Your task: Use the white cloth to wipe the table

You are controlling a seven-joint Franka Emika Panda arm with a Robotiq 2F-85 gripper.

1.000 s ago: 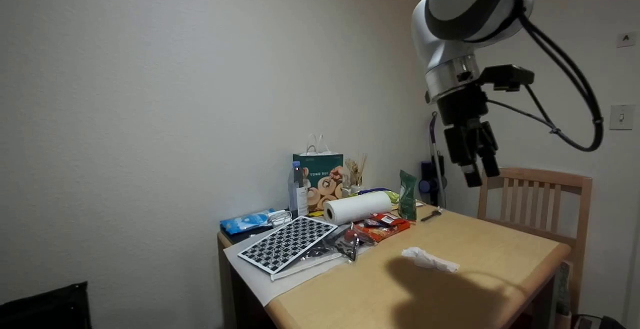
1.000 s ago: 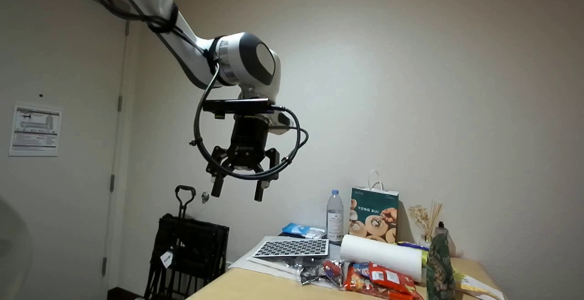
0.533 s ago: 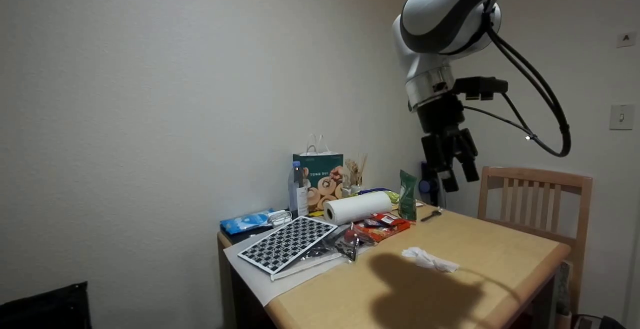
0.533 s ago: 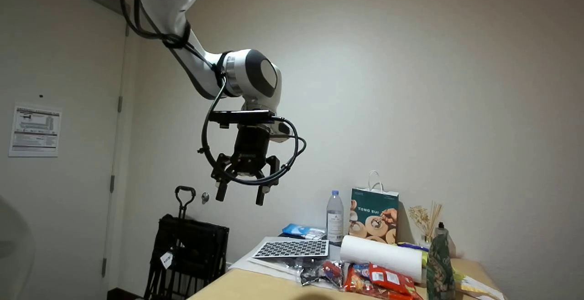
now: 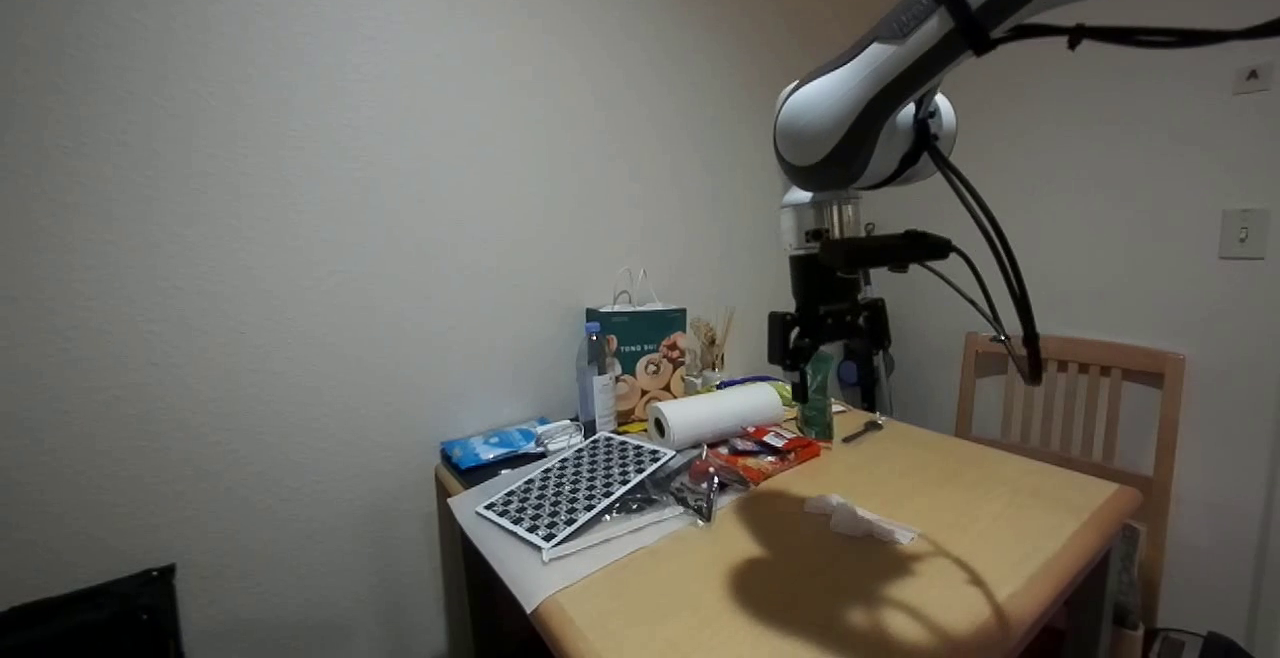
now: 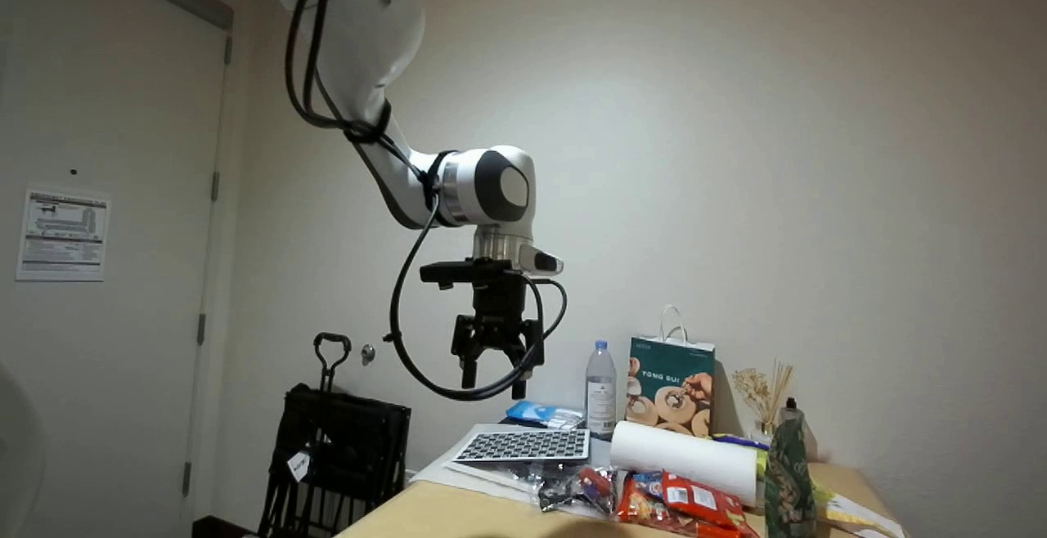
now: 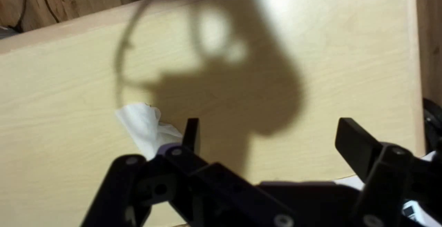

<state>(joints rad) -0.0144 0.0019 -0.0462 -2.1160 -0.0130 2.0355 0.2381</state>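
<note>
The white cloth [image 5: 860,520] lies crumpled on the light wooden table [image 5: 640,618], at the edge of the arm's shadow; the camera of an exterior view does not take it in. High above the tabletop hangs my gripper [image 5: 835,390], fingers pointing down; an exterior view also shows the gripper [image 6: 494,384] spread. From the wrist, the jaws of the gripper [image 7: 269,127] stand wide apart with only bare tabletop between them. There the white cloth [image 7: 143,127] is outside the left finger, which with its linkage covers the cloth's lower part.
Clutter fills the wall side: a checkered board [image 5: 575,488], paper-towel roll [image 5: 715,415], red snack bags [image 6: 695,501], a bottle [image 6: 600,395], a paper bag [image 6: 671,383] and a green pouch [image 5: 818,418] behind the gripper. A wooden chair [image 5: 1075,350] stands beyond the table.
The arm has come down and over towards the cluttered side, and the wrist has turned and straightened to near vertical. Gripper opening and cloth look the same.
</note>
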